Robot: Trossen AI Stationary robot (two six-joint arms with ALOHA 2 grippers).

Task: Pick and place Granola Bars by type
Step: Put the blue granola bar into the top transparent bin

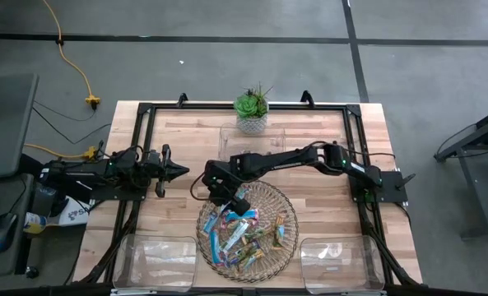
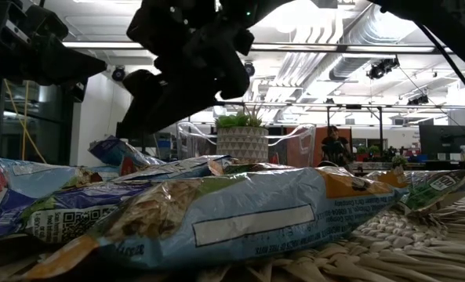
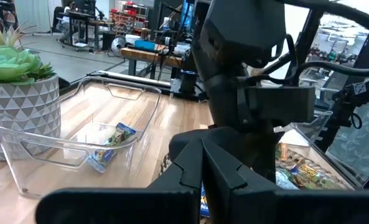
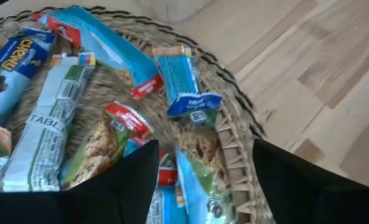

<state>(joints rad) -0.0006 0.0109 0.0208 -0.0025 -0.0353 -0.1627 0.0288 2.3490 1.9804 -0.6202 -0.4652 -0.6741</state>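
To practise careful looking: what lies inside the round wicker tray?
The wicker tray holds a loose pile of granola bars in blue, tan-green and silvery wrappers, overlapping. The open right gripper hovers over them. Bars lower in the pile are hidden.

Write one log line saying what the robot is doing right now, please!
right gripper: open, empty, over wicker tray | granola bars: piled in tray | left gripper: waiting left of tray | step: reaching for a bar

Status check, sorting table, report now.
Right pincer open over wicker tray, empty. Left pincer shut, parked left. Granola bars piled in tray. Nothing blocking.
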